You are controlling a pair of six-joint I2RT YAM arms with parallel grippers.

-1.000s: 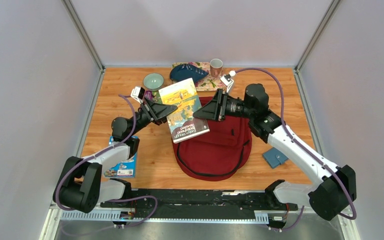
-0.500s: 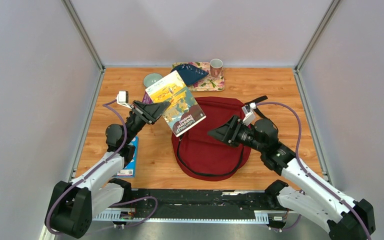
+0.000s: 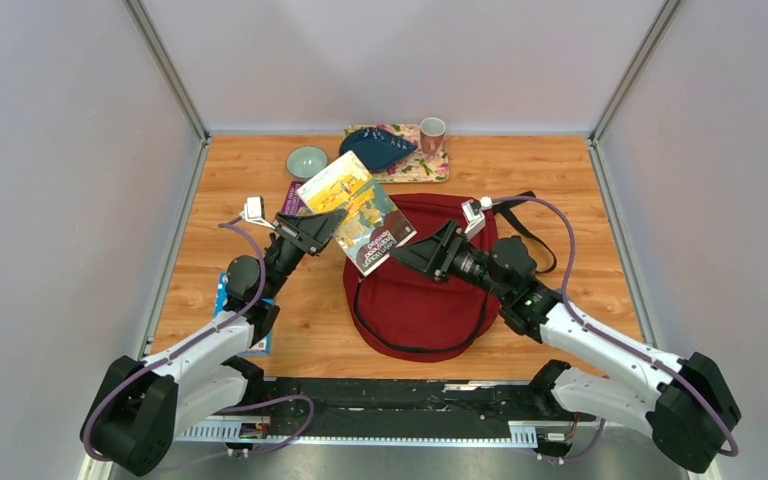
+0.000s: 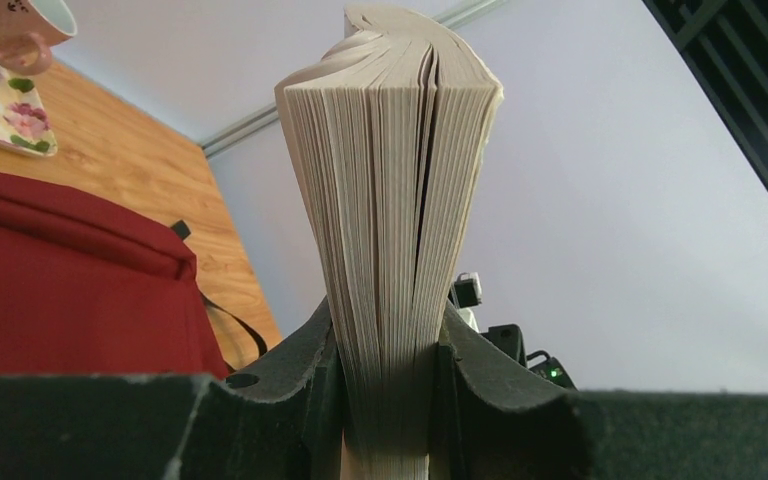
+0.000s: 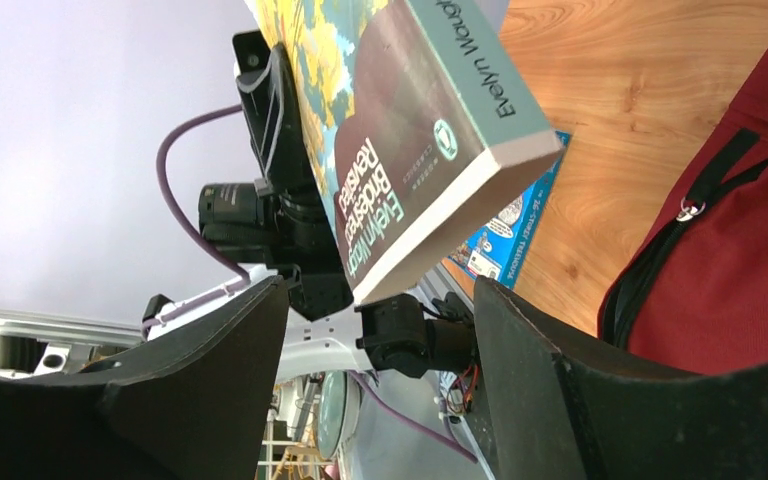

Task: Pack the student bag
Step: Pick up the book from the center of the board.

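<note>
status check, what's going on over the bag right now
Left end effector shut on book, held above student bag's far left edge. Right end effector open, empty, near book's corner. No clutter on bag.

R gripper (image 5: pixel 380 292) jaws wide | book (image 5: pixel 410 130) ahead, tilted | student bag (image 5: pixel 750 270) at rt edge

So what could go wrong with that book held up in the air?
The left gripper pinches the paperback by one edge only, pages fanning, so it could slip or twist. The open right gripper sits close to its lower corner and might knock it. The red backpack lies flat with no opening visible.
</note>
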